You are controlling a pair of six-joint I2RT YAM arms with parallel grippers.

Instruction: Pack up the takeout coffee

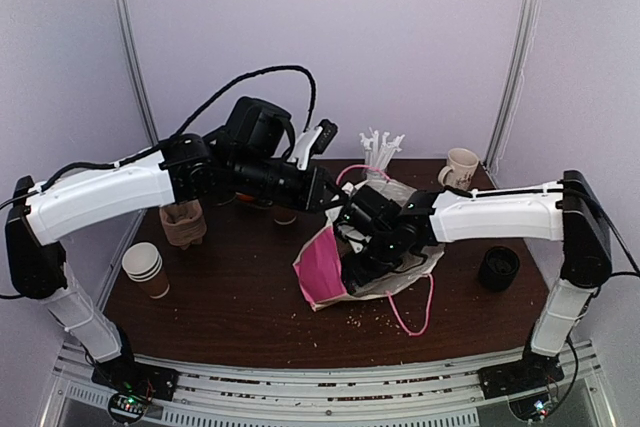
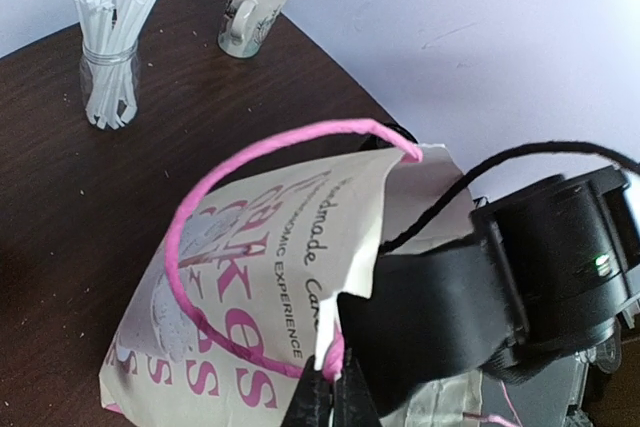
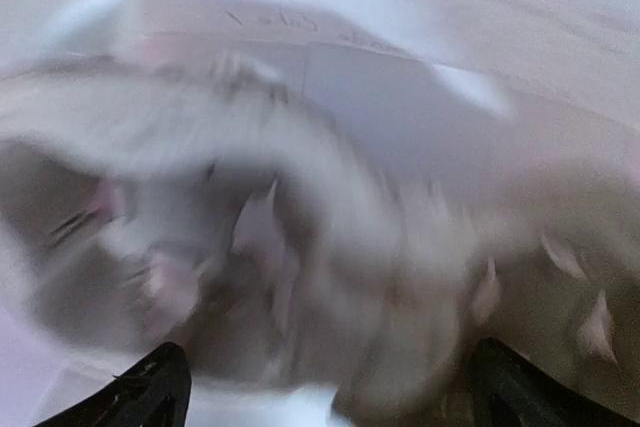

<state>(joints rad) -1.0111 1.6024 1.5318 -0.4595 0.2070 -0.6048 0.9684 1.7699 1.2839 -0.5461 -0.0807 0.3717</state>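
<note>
Mid-table, nearer the right edge: paper bag (image 1: 322, 265), white with pink lettering and pink cord handles, slumped, mouth held open.

Left gripper (image 2: 328, 399): jaws pinched tight on the bag's rim where a handle cord meets it, holding the mouth up.

Right gripper (image 1: 362, 265): reached into the bag mouth from the right side. Its wrist view is badly blurred, but both fingers (image 3: 150, 387) stand wide apart at the frame's lower corners, with nothing I can make out between them.

Takeout coffee: not visible in any view. Not on the bare table. Judgement: most likely inside the bag, just ahead of or below the open right fingers, but the blur hides it, so I cannot tell whether it is upright or touching them.

Handling (judgement): paper wall is soft and dents under squeeze. The snap-on lid could pop off. It is top-heavy if filled, and any spill is hot. Grip around the body below the lid rim, with light pressure, and keep it vertical.

Far right corner: mug (image 2: 252, 9). Near the far edge: straw jar (image 2: 110, 77).
</note>
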